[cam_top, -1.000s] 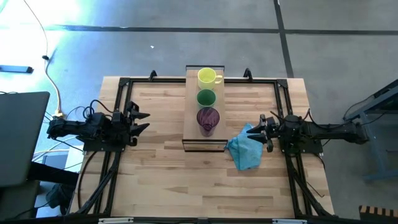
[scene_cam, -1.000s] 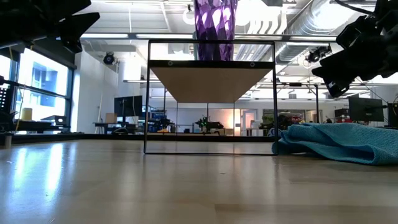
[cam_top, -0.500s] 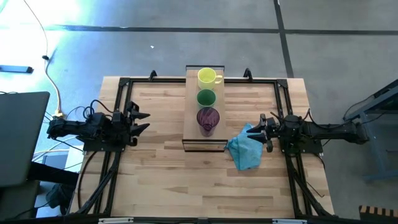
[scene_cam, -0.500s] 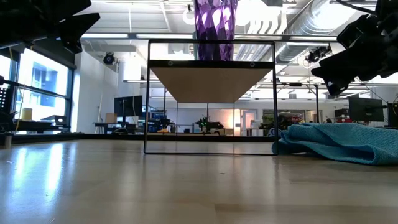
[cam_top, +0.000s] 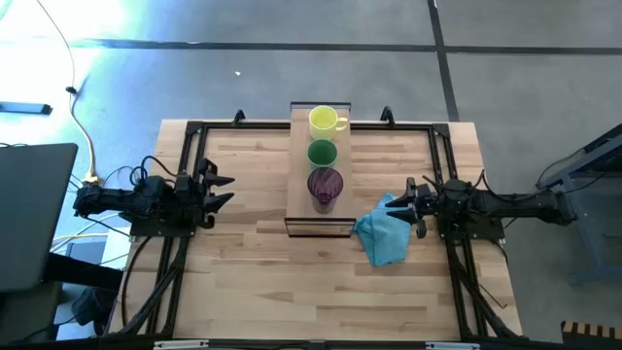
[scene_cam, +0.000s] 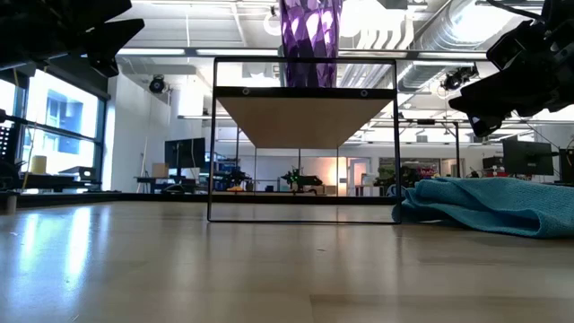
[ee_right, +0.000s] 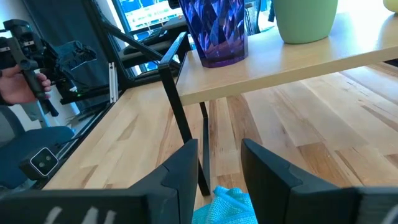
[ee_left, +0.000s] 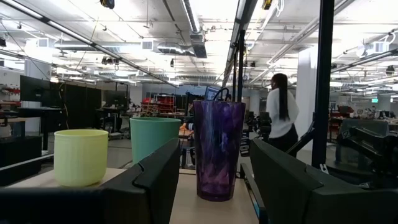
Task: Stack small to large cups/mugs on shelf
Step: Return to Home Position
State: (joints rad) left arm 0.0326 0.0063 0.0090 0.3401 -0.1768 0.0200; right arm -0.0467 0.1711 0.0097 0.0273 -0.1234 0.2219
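Note:
Three vessels stand in a row on the shelf, each on its base: the yellow mug at the far end, the green cup in the middle, the purple tumbler nearest. The left wrist view shows the yellow mug, green cup and tumbler side by side. My left gripper hovers open at the table's left, clear of the shelf. My right gripper hovers open at the right, above the blue cloth.
The blue cloth lies crumpled on the table right of the shelf's near end, under my right gripper. Black frame rails run along the table's sides and far edge. A person stands in the room beyond.

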